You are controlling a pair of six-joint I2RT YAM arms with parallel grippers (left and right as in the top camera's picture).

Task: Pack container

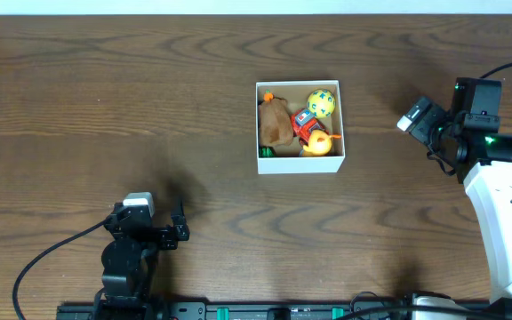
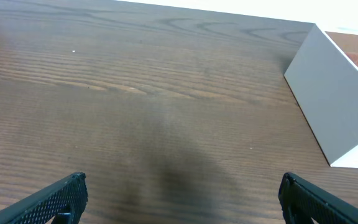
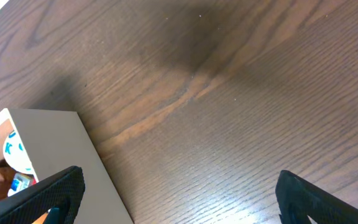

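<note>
The container (image 1: 300, 161), a square white box, sits at the table's middle. Inside lie a brown plush toy (image 1: 275, 122), a yellow ball with blue spots (image 1: 322, 103), a red toy (image 1: 307, 125) and an orange-yellow toy (image 1: 317, 144). My left gripper (image 1: 180, 224) is open and empty near the front left, well away from the box; the left wrist view shows the box's white wall (image 2: 334, 102) at the right. My right gripper (image 1: 416, 116) is open and empty, to the right of the box; the right wrist view shows the box wall (image 3: 67, 149) and the ball (image 3: 14, 152).
The dark wooden table (image 1: 105, 107) carries nothing else. The arm bases and cables lie along the front edge (image 1: 283, 311).
</note>
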